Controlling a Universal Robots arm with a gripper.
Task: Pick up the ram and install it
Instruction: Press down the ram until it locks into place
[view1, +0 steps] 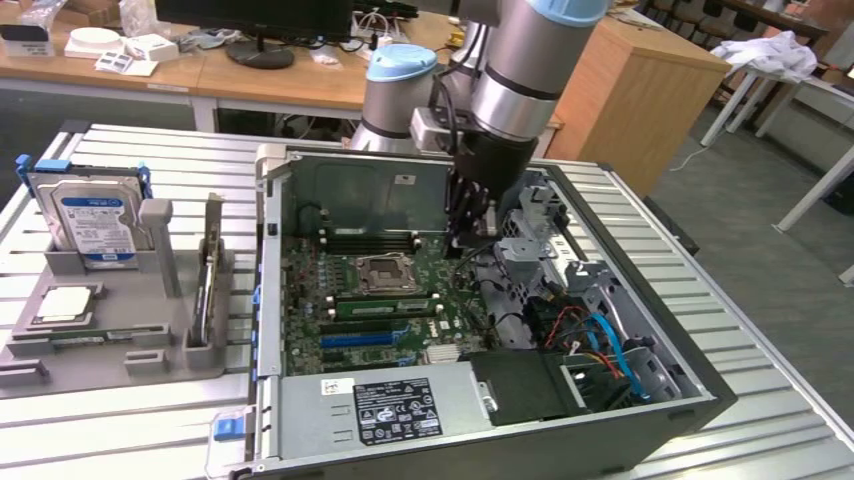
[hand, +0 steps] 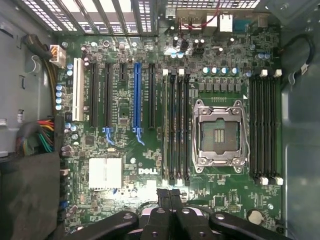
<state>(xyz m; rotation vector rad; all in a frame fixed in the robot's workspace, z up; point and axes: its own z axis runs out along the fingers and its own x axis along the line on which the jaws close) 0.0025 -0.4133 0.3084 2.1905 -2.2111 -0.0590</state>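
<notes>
Silver arm (view1: 523, 95), pale-blue joint cap (view1: 400, 62), black cables (view1: 445, 100), black screw-studded hand (hand: 169, 194).

The only word I can read is DELL, in white letters on the green motherboard (hand: 125, 145), just beside the square silver heatsink (hand: 105, 173). The black label (view1: 396, 408) on the power supply (view1: 314, 398) at the near end of the case carries white print too small to make out. The same goes for the blue-and-white sticker on the hard drive (view1: 90, 215) at the exterior view's left.
</notes>
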